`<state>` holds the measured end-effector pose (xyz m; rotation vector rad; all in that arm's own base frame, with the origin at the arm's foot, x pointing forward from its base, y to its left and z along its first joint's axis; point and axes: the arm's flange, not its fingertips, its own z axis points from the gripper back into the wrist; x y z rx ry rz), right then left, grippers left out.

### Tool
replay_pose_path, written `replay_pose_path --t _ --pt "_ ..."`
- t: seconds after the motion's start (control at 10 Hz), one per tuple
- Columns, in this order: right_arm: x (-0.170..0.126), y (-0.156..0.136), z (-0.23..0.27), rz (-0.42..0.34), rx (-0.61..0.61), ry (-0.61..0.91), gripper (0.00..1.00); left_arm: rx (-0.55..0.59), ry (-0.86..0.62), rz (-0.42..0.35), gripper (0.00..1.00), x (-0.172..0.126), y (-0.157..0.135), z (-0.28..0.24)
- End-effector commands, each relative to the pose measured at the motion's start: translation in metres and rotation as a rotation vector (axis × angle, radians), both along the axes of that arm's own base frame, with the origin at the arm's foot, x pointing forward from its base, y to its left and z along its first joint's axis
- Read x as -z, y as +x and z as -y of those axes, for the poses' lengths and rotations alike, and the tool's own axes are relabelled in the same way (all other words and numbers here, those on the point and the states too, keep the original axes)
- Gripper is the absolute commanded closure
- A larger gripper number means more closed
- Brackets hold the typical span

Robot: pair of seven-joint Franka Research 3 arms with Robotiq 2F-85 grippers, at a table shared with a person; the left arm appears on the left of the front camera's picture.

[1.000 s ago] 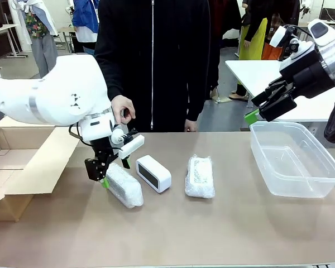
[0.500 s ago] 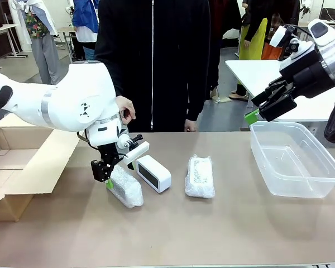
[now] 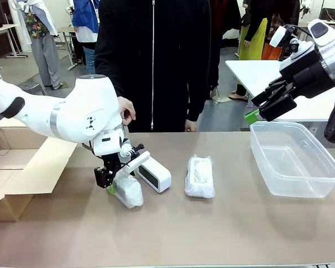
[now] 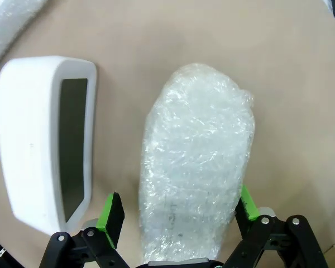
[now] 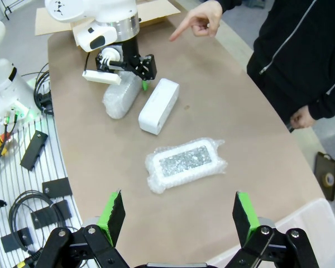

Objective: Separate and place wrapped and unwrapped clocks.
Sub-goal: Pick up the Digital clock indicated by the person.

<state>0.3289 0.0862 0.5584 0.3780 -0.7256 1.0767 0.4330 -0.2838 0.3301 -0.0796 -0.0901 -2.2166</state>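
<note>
I have my left pincer [image 4: 178, 207] released, straddling the left bubble-wrapped clock [image 3: 125, 190] on the table [image 3: 212, 234]. The bare white clock [image 3: 154, 173] lies just right, with the 2nd wrapped clock [image 3: 200, 177] beyond. My right pincer [image 5: 178, 215] is released, raised by the clear bin [image 3: 257, 146].

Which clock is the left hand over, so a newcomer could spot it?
Start at the cardboard box on the left of the table. The bubble-wrapped clock nearest it lies between the open fingers of the left hand. Beside it the bare white clock is smooth with a dark face; the other wrapped clock lies farther right.
</note>
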Motion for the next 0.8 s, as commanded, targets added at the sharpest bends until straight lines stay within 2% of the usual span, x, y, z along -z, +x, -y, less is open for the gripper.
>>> replay_pose_path --t 0.0,0.1,0.2,0.3,0.4,0.5,0.6,0.7 --pt "0.002 0.000 0.000 -0.007 -0.010 0.019 0.00 0.003 0.034 0.024 0.00 0.004 0.006 0.000" --pt "0.002 0.000 0.000 -0.007 -0.010 0.019 0.00 0.001 0.035 0.016 0.00 0.004 0.005 -0.001" --pt "0.002 0.000 0.000 -0.007 -0.010 0.019 0.00 0.009 0.039 0.008 0.19 0.000 0.004 0.000" --pt "0.002 0.000 0.000 -0.007 -0.010 0.019 0.00 0.009 0.034 0.008 0.19 -0.004 0.003 0.000" --pt "0.002 0.000 0.000 -0.007 -0.010 0.019 0.00 0.003 0.038 0.009 0.38 -0.007 0.003 0.001" --pt "0.002 0.000 0.000 -0.007 -0.010 0.019 0.00 0.002 0.037 -0.011 0.22 -0.009 0.002 0.002" --pt "0.002 0.000 0.000 -0.007 -0.010 0.019 0.00 0.008 0.055 -0.016 0.34 -0.011 0.000 0.004" --pt "0.002 0.000 0.000 -0.007 -0.010 0.019 0.00 0.011 0.079 -0.023 0.41 -0.012 -0.001 0.005"
